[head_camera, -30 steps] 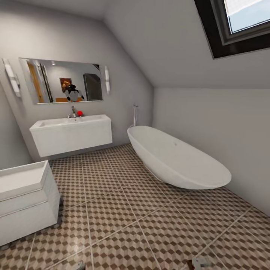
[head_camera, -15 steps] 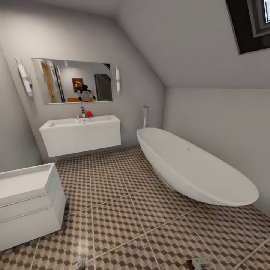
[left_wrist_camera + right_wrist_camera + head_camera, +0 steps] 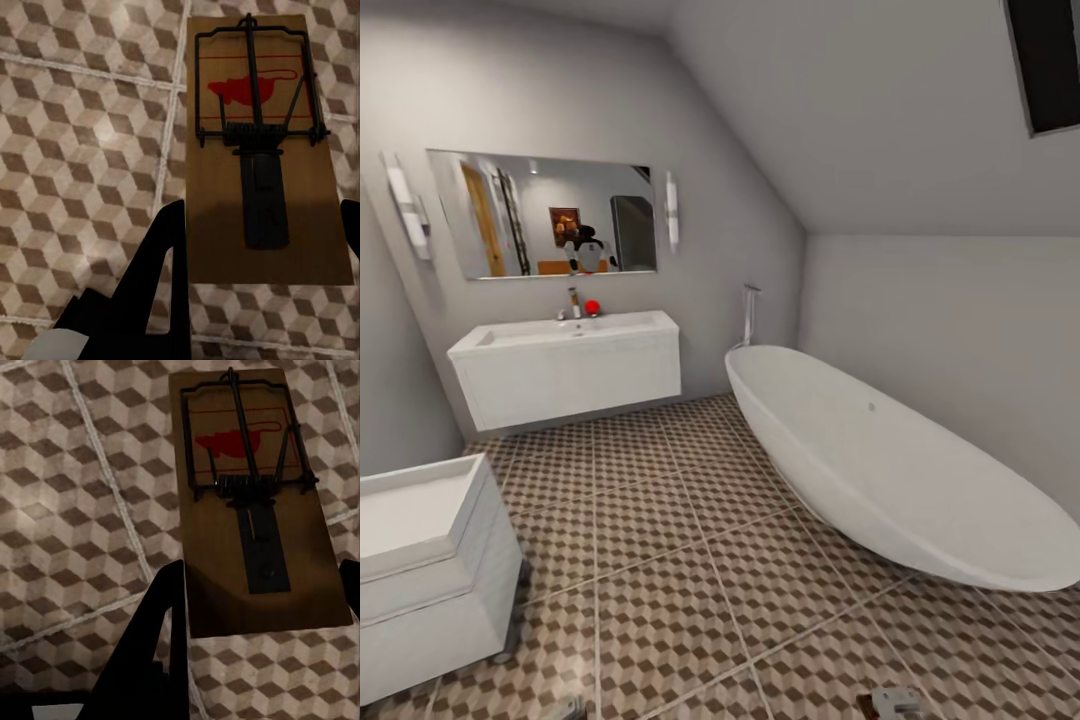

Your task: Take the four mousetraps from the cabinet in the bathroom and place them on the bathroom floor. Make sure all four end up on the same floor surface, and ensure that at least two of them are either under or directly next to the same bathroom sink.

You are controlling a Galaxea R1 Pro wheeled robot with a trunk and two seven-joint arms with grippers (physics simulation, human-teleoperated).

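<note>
A mousetrap, a brown wooden board with a dark wire bar and a red mouse print, lies between the fingers of my left gripper, which is shut on it above the bathroom floor. My right gripper is shut on a second mousetrap in the same way, also over the tiles. In the head view both gripper tips peek in at the lower edge, left gripper and right gripper. The cabinet is in view.
A wall-hung white sink under a mirror stands at the far wall. A white cabinet on wheels is close at the left. A white bathtub fills the right side. Patterned bathroom floor lies between them.
The whole head view has shifted, so the camera moved: the roof window has slid out at the right and the bathtub looks nearer. The room's things have not moved.
</note>
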